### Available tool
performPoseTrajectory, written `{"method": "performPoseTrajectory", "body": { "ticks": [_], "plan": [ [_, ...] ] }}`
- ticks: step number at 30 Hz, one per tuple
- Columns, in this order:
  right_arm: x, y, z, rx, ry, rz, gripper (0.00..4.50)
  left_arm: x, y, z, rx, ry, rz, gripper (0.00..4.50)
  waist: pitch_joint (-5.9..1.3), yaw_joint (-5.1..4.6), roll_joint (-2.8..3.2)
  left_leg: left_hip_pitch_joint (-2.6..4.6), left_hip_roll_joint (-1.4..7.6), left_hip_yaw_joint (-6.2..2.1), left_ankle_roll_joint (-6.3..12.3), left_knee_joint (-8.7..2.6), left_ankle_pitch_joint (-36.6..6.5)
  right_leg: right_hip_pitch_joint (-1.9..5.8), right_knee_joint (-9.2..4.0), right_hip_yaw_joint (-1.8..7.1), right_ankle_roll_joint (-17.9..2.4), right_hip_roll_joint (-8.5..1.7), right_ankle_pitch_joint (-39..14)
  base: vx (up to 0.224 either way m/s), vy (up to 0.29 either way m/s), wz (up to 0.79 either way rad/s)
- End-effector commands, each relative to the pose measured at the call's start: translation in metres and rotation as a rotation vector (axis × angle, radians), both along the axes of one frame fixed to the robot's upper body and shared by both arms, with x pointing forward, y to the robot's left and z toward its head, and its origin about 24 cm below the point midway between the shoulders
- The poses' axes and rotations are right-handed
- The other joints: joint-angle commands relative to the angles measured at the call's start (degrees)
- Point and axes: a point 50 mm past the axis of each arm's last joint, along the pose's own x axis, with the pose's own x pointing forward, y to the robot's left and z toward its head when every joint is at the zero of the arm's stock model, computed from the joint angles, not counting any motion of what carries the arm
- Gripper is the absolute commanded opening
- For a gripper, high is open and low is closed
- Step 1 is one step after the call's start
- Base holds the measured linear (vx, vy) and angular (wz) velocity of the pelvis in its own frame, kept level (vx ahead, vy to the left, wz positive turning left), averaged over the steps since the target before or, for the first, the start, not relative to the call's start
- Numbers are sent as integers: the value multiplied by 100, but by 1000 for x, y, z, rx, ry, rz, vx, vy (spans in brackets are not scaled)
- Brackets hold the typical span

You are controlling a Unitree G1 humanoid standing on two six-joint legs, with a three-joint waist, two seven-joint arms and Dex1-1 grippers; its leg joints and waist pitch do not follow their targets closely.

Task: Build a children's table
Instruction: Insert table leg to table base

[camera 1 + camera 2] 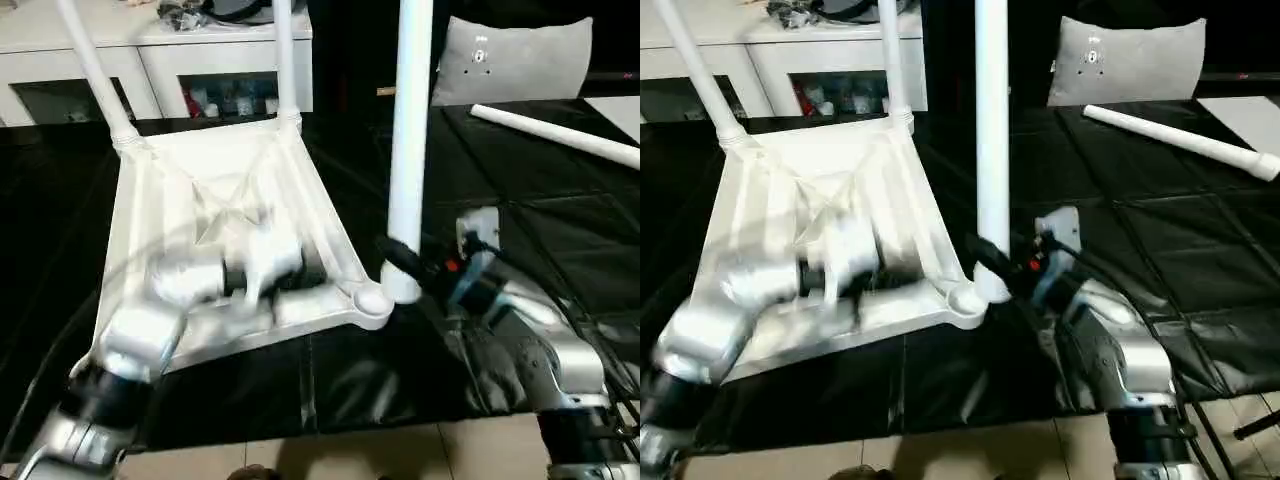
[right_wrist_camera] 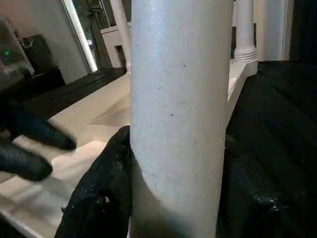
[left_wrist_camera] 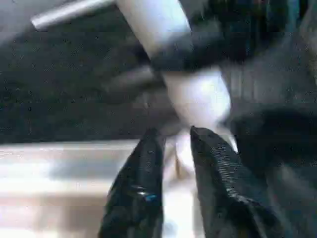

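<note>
The children's table top point(image 1: 200, 190) lies upside down on a black mat, ribbed underside up. Two white legs point(image 1: 95, 70) point(image 1: 283, 60) stand in its far corner sockets. My right gripper point(image 1: 403, 265) is shut on a third leg point(image 1: 410, 150), held upright with its foot at the near right corner socket point(image 1: 372, 298). In the right wrist view the black fingers point(image 2: 99, 193) clasp that leg point(image 2: 178, 99). My left gripper point(image 1: 305, 272) hovers over the underside near that corner, and its fingers point(image 3: 143, 173) stand slightly apart with nothing between them.
A loose white leg point(image 1: 560, 135) lies on the mat at the back right. A grey cushion point(image 1: 510, 60) leans behind it. A white cabinet point(image 1: 150, 60) with glass doors stands along the back left. Pale floor point(image 1: 400, 450) begins at the mat's front edge.
</note>
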Motion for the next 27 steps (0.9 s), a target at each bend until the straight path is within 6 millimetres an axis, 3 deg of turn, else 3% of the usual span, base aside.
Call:
{"method": "performPoseTrajectory", "body": {
  "ticks": [1,3,4,7,9,13,19,20,24,27],
  "plan": [
    [3,4,11,-2,-36,2,188,16,5,8,-57,3,137,109,-449,-10,-65,80,264,-69,388,-292,-346,286,-158,226,-1398,-340,60,0,0,0],
    [3,6,13,11,-35,-2,188,28,5,12,-67,-20,240,109,-444,13,-68,42,239,-65,542,-246,-172,279,-151,219,-1442,-345,274,0,0,0],
    [4,9,14,17,-37,-3,188,36,3,15,-68,-32,315,109,-414,22,-100,36,245,-51,577,-247,-309,265,-185,222,-1403,-351,76,0,0,0],
    [7,15,13,-22,-38,-34,188,48,-9,24,-80,-71,400,109,-380,44,-109,61,267,-61,399,-270,-697,252,-250,219,-1264,-372,-771,0,0,0],
    [9,21,7,-95,13,-30,188,48,-31,36,-137,-97,353,109,-368,50,-112,61,275,-73,270,-289,-769,253,-273,219,-1161,-373,-1109,0,0,0],
    [9,25,7,-105,6,-22,188,47,-42,41,-158,-102,324,109,-384,53,-127,43,268,-72,278,-269,-713,254,-262,227,-1121,-376,-971,0,0,0],
    [10,29,4,-167,-39,4,188,28,-73,61,-264,-132,127,109,-409,69,-134,21,268,-70,459,-230,-417,276,-204,221,-1261,-383,-506,0,0,0],
    [10,30,4,-171,-39,3,188,25,-75,61,-268,-132,107,137,-410,66,-130,26,269,-69,485,-227,-409,273,-203,219,-1282,-375,-471,0,0,0],
    [13,32,6,-167,-51,-4,188,5,-84,61,-321,-94,-42,162,-381,40,-147,9,270,-65,494,-241,-564,286,-226,213,-1310,-379,-713,0,0,0],
    [14,32,7,-165,-59,-4,188,5,-85,58,-307,-92,-41,182,-372,36,-137,40,274,-62,432,-246,-709,260,-261,220,-1225,-366,-1002,0,0,0]
  ]
}}
